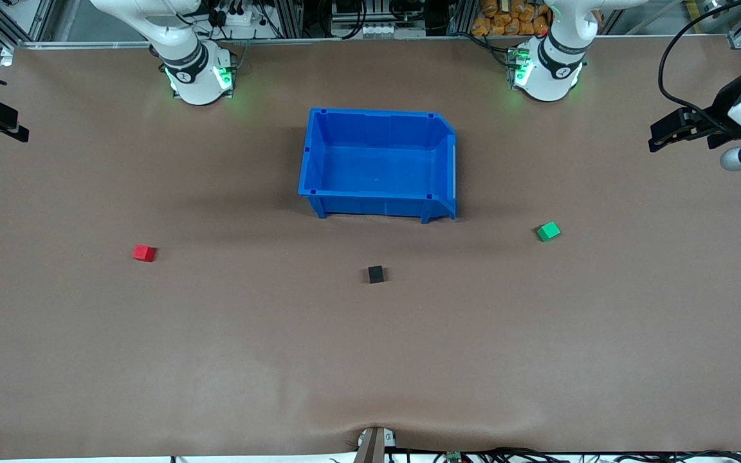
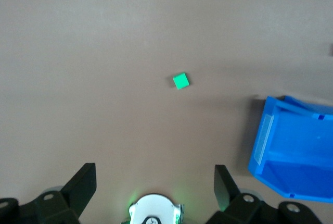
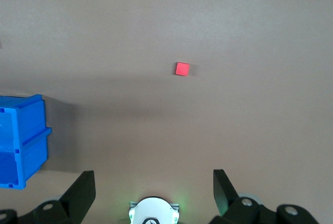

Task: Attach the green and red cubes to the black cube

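A small black cube (image 1: 375,274) lies on the brown table, nearer the front camera than the blue bin. A red cube (image 1: 144,253) lies toward the right arm's end and shows in the right wrist view (image 3: 182,69). A green cube (image 1: 548,231) lies toward the left arm's end and shows in the left wrist view (image 2: 181,81). My left gripper (image 1: 664,132) (image 2: 154,174) is open and empty, high over the table's edge at its own end. My right gripper (image 1: 2,121) (image 3: 153,179) is open and empty, high over the table's edge at its own end.
An empty blue bin (image 1: 319,161) stands mid-table between the arm bases and the black cube; its corner shows in both wrist views (image 2: 270,146) (image 3: 31,130). Cables and a metal bracket (image 1: 374,444) sit at the table's front edge.
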`<state>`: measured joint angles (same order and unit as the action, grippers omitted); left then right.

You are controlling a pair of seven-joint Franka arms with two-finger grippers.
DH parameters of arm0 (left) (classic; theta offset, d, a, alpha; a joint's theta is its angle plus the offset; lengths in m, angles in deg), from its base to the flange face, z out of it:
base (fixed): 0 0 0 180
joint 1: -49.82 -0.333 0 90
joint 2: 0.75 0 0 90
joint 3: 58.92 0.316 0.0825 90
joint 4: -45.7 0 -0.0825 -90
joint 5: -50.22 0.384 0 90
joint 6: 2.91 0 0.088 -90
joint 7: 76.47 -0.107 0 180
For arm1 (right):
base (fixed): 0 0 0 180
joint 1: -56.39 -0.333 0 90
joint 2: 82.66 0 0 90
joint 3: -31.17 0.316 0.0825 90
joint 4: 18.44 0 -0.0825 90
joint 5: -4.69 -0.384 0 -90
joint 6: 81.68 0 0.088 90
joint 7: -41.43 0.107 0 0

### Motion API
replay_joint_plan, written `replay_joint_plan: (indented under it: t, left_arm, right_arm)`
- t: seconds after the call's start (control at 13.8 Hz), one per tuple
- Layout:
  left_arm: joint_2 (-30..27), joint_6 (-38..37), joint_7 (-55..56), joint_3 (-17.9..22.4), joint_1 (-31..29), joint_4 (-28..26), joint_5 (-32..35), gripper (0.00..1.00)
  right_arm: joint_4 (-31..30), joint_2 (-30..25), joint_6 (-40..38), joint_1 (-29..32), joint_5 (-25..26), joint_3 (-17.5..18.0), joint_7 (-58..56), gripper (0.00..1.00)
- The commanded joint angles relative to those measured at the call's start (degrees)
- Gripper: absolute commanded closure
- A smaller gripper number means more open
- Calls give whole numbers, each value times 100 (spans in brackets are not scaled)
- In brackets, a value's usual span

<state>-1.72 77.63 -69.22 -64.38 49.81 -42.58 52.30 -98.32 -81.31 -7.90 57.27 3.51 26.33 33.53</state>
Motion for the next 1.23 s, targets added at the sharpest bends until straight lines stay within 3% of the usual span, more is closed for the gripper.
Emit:
replay_joint_plan:
  t: [0.0,0.43,0.87,1.16]
  left_arm:
    - [63,-127,30,1,-25,65,12,0]
    - [107,382,74,1,-43,-453,12,0]
    - [107,1507,74,1,-43,-1428,12,0]
    - [273,2051,617,-25,10,-1929,12,0]
  right_arm:
    - [-20,-46,13,17,-84,-35,-36,0]
    - [-2,-20,22,25,-84,-35,-89,0]
    - [-2,33,31,25,4,-35,-89,0]
    - [-19,515,170,236,127,-53,-45,0]
